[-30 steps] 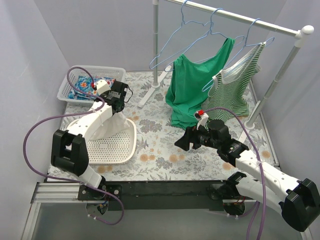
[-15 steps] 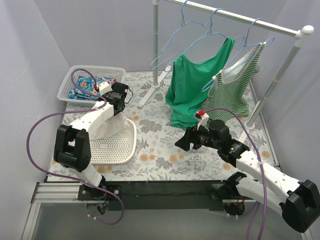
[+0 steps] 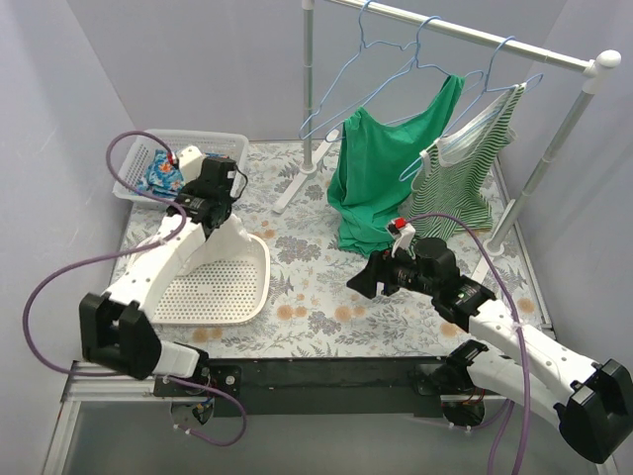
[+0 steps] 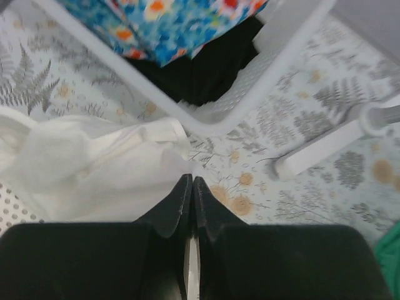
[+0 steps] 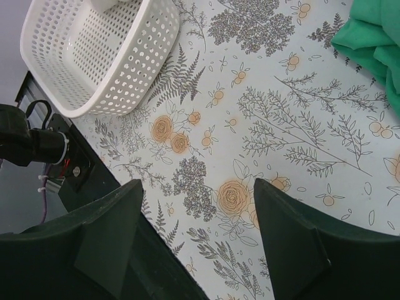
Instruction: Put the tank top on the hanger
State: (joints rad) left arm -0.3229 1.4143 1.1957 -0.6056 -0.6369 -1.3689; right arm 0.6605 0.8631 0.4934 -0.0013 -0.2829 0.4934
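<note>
Pinched the tank top (image 3: 226, 240) in the left gripper (image 4: 190, 181) jaws (shut tight on the white cloth), over the white basket (image 3: 252, 297) on the flowery surface (image 3: 316, 287). Held the right gripper (image 5: 199, 187) jaws wide open, well apart.

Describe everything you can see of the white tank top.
The tank top is plain cream-white soft cloth, crumpled into loose folds, and no strap can be clearly made out. The left gripper is shut on one edge of it and holds that part up. The rest drapes down into the white perforated basket. Nothing else appears to touch it.
</note>
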